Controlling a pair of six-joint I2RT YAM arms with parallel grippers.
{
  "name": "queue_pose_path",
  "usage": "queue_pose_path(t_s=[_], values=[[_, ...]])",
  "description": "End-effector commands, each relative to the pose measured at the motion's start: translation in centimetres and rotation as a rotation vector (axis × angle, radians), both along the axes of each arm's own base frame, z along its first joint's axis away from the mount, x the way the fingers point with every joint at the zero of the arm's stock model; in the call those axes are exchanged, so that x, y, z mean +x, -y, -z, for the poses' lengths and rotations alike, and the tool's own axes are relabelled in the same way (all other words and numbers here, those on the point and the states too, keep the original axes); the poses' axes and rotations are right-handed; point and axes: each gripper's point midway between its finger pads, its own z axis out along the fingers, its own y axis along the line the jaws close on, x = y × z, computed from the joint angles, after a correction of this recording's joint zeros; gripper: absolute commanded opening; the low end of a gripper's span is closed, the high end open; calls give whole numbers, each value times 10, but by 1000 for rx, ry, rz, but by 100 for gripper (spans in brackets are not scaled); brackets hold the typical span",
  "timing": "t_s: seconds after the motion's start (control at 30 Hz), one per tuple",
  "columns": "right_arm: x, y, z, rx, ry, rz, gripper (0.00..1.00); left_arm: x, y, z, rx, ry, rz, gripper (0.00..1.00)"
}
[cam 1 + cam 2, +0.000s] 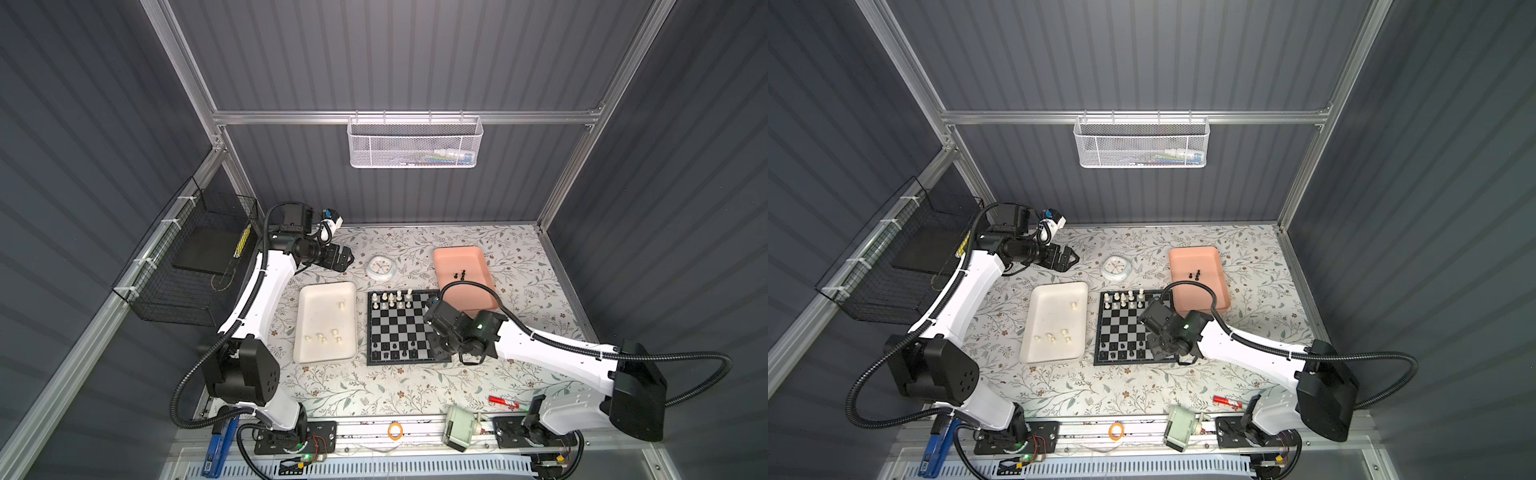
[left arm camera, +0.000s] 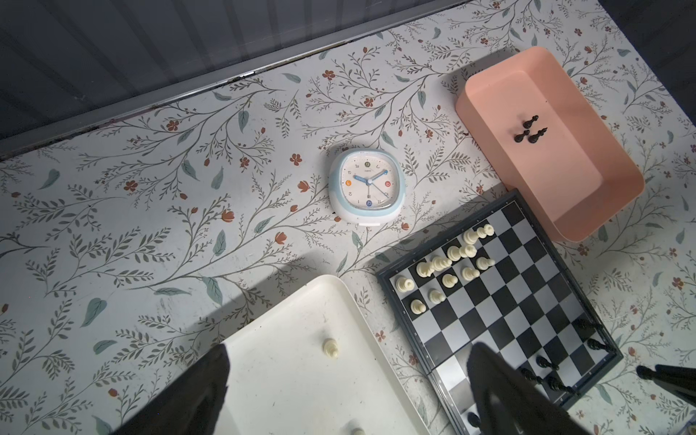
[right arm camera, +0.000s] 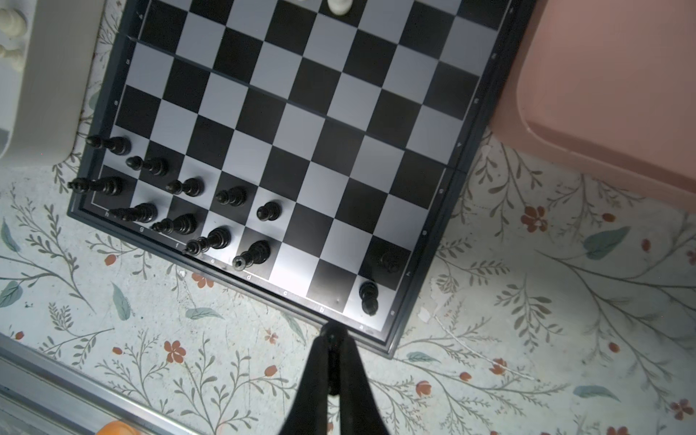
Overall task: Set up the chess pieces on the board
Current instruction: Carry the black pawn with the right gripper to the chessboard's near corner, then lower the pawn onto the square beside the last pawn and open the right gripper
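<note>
Now the right gripper (image 3: 331, 339) hangs just off the near edge of the board (image 3: 301, 124), fingers pinched together around what looks like a tiny black piece at the tips. Empty back-row squares lie straight ahead of them. The left gripper (image 1: 1068, 258) hangs wide open, empty, well away. Three black pieces (image 2: 529, 130) wait in the pink tray (image 2: 486, 109); cream pieces (image 1: 324, 337) sit in the white tray (image 1: 307, 291).

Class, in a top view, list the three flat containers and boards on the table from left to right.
white tray → chessboard → pink tray
</note>
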Motion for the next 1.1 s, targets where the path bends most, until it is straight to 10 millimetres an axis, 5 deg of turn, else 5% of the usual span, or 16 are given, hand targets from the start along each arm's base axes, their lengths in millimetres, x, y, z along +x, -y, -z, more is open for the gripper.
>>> queue_pose_path(t_s=[0.0,1.07], values=[[-3,-2,9,-17,-4,19,6,-6,2,-17,-15,32,-1,100],[-3,-2,55,-111,-25,47,7,-10,4,-18,-26,34,8,100]])
